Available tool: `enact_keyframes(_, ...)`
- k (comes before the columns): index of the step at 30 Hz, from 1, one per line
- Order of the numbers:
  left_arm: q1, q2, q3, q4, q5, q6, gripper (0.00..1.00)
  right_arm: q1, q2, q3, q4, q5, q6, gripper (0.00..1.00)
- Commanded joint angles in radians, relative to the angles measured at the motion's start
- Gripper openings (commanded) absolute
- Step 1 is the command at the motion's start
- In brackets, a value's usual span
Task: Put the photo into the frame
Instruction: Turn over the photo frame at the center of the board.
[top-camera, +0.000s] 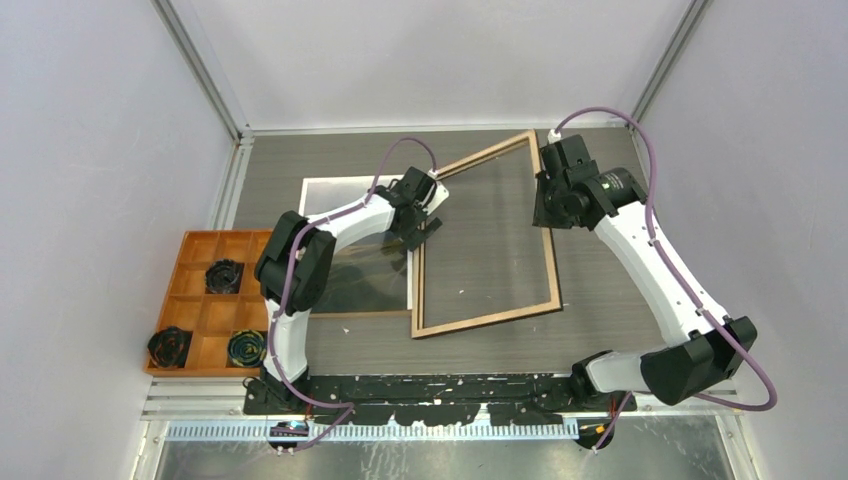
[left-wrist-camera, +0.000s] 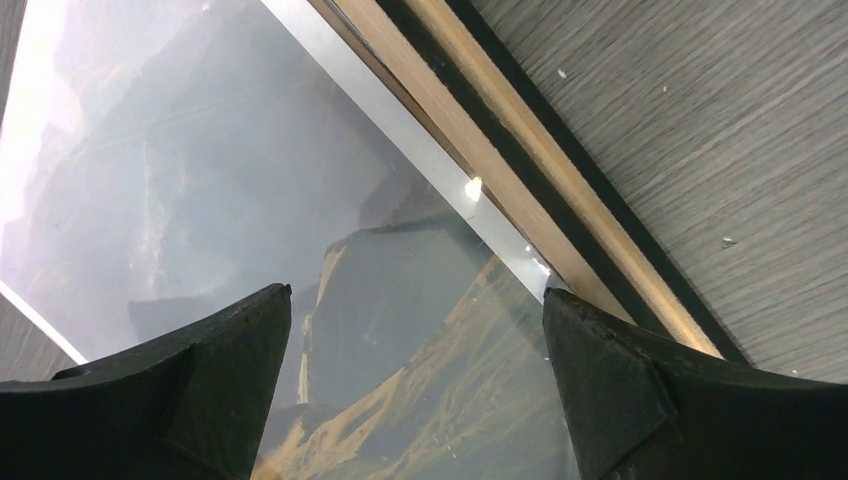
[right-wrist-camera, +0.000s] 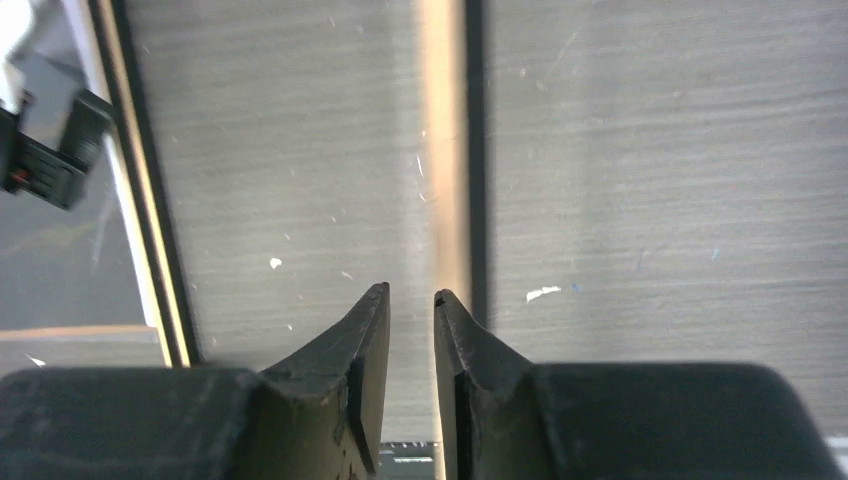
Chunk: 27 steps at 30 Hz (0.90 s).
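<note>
Frame (top-camera: 487, 319), thin light-wood rails, mountain photo (left-wrist-camera: 200, 180) beside

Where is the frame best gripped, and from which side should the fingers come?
I would grip the frame by its right rail, from above, one finger inside the opening and one outside. The rails are thin and the middle is open to the table, so fingers fit astride. The photo crowds the left rail; the right gripper is closed on the right one.

Orange compartment tray (top-camera: 196, 316) at left edge of grey desk (top-camera: 590, 310). Holds black round pieces: far piece (top-camera: 224, 275), near-left piece (top-camera: 170, 346), near-right piece (top-camera: 246, 347).
</note>
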<state>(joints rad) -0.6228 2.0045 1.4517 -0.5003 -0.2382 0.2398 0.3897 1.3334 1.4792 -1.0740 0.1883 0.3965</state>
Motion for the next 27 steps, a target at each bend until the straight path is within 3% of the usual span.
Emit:
enact_keyframes(1,-0.018,-0.005,-0.001,0.028,0.052,-0.008,0.99,-0.004,-0.006,-0.062,-0.02,0.062,-0.024,0.01)
enact_keyframes(9,-0.022,0.058,0.019,0.023,0.046,0.005,0.99,-0.018,0.049,-0.178,0.03,0.14,-0.028,0.01)
enact_keyframes(16,-0.021,0.03,0.022,-0.011,0.075,-0.002,1.0,-0.036,0.107,-0.262,0.132,0.118,0.034,0.01)
enact_keyframes(17,-0.02,0.02,0.025,-0.022,0.09,-0.005,1.0,-0.041,0.117,-0.266,0.146,0.126,0.047,0.06)
enact_keyframes(20,-0.021,-0.003,0.025,-0.035,0.125,-0.009,1.0,-0.072,0.142,-0.287,0.209,0.148,0.089,0.4)
enact_keyframes(23,-0.024,-0.006,0.022,-0.033,0.131,-0.014,1.0,-0.124,0.174,-0.321,0.284,0.151,0.129,0.61)
enact_keyframes(27,-0.037,0.004,0.027,-0.017,0.113,-0.016,1.0,-0.166,0.223,-0.375,0.376,0.118,0.153,0.67)
